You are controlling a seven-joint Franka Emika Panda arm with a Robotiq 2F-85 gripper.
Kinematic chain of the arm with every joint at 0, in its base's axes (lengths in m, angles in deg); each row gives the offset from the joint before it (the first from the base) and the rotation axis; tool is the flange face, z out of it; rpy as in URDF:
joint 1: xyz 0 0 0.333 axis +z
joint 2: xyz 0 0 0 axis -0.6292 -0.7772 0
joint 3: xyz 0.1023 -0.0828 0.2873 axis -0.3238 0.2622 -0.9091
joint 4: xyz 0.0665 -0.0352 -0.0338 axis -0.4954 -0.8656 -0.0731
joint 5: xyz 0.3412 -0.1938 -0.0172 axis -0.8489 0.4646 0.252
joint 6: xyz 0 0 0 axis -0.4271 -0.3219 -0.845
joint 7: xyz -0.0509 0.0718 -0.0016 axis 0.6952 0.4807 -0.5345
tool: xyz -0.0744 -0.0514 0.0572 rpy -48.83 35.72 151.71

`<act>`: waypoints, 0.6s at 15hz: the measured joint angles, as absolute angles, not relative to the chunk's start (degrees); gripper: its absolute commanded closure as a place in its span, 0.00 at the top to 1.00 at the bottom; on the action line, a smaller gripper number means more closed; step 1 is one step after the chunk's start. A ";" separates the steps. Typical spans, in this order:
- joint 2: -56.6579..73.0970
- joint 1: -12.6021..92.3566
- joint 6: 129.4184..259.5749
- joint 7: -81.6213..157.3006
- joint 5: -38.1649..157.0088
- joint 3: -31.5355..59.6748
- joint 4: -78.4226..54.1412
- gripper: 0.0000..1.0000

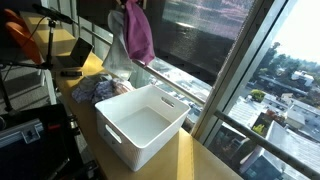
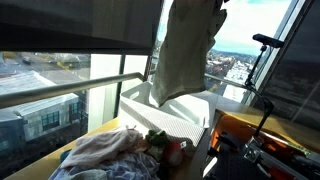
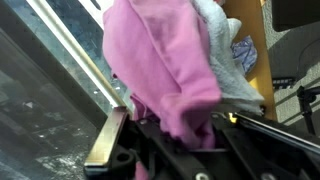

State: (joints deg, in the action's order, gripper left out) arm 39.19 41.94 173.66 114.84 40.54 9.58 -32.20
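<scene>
The gripper (image 3: 170, 126) pinches the pink cloth (image 3: 160, 60) firmly, high up beside the white bin (image 1: 150, 146), and I think a slow, steady movement is best, so the hanging cloth does not swing.

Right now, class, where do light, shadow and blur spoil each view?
In an exterior view, sun glare whitens the sky beyond the white bin; in an exterior view, the pale cloth hangs backlit, the clothes pile lies in shadow; wrist view: the pink cloth fills the middle of the frame, soft and blurred.

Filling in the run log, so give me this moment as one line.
end effector: shut on pink cloth | cloth: hanging in air, clear of white bin | clothes pile: on table beside bin
</scene>
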 measured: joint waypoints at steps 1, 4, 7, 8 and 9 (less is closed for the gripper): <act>39.92 41.33 173.55 115.64 40.54 11.78 -32.06 0.02; 39.52 39.89 174.21 118.22 40.54 16.74 -32.81 0.02; 36.62 39.51 179.13 120.11 40.18 18.55 -36.19 0.02; 35.50 39.52 181.76 120.57 39.85 18.56 -37.59 0.02; 34.54 39.56 184.37 121.03 39.37 18.50 -38.93 0.02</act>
State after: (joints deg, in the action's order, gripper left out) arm 34.54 39.56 184.37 121.03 39.37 18.50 -38.93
